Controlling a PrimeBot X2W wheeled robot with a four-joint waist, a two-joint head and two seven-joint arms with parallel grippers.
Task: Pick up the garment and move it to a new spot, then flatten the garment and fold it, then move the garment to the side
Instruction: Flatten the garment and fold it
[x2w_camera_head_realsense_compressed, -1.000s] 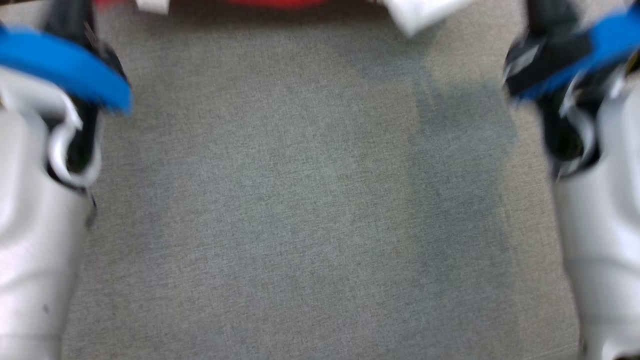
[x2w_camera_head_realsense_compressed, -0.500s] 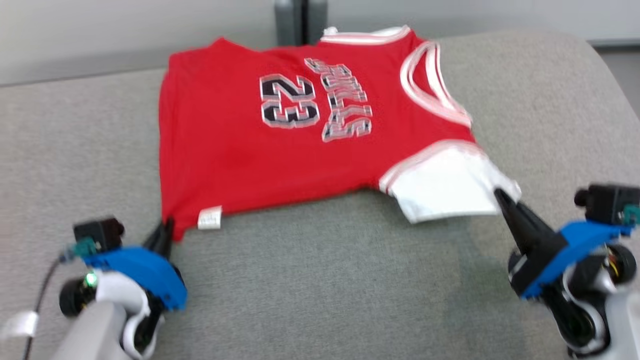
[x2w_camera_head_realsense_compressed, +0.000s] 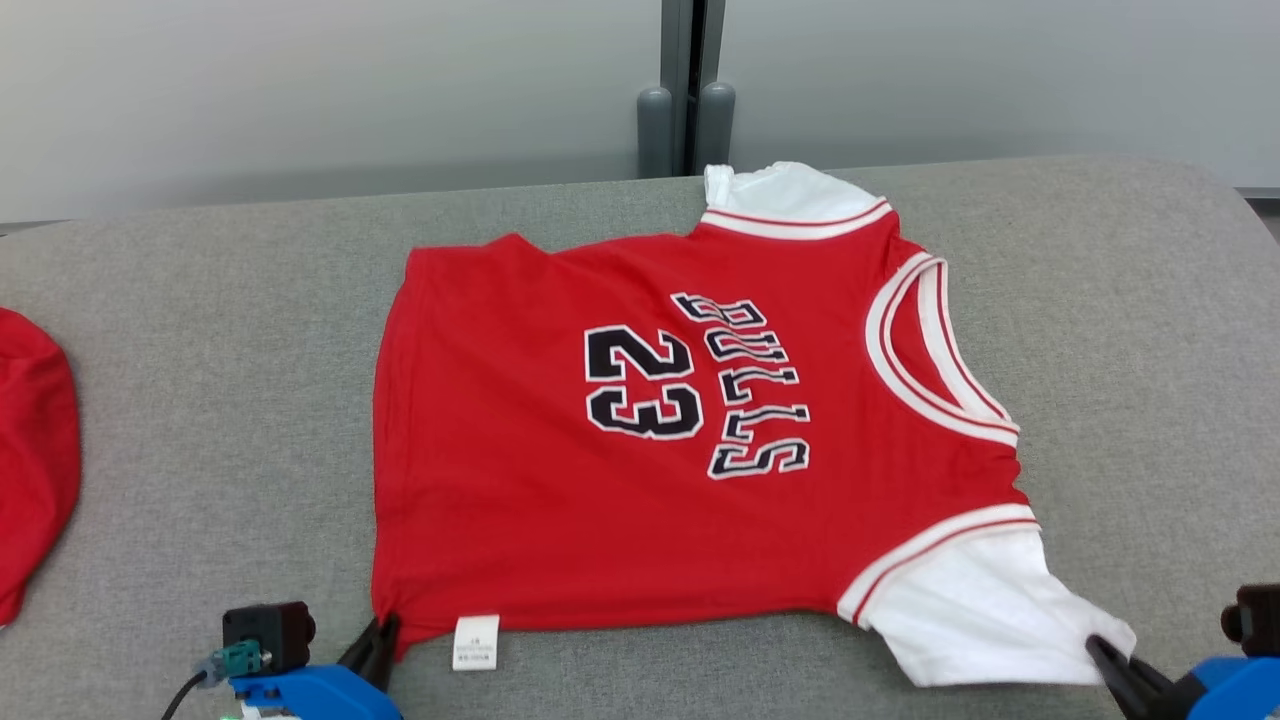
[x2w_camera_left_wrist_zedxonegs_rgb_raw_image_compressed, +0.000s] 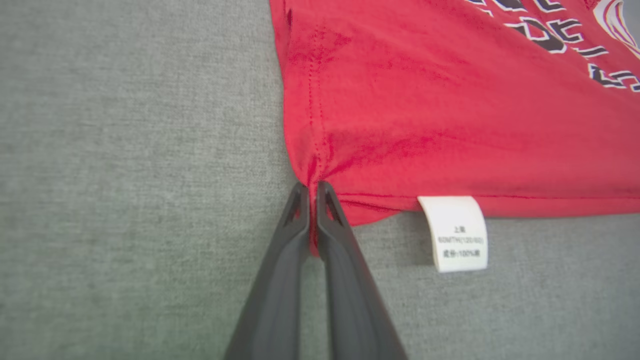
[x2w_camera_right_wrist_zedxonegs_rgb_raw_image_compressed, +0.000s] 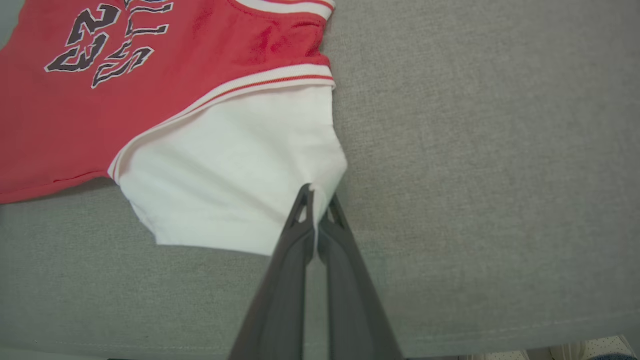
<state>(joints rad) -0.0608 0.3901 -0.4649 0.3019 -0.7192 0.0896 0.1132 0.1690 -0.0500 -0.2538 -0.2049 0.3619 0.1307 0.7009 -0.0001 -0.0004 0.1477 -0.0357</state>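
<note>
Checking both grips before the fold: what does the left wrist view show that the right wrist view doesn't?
Left wrist view, not the right: the left pincer shut on the red hem corner, beside the white care label. Right wrist view, not the left: the right pincer shut on the edge of the white sleeve. Both: the red jersey lying on grey upholstery.

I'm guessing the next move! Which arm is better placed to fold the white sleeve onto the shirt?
Probably the right. The right gripper is shut on the white sleeve at its edge, while the left gripper pinches the red shirt at its bottom corner, the far end from that sleeve.
</note>
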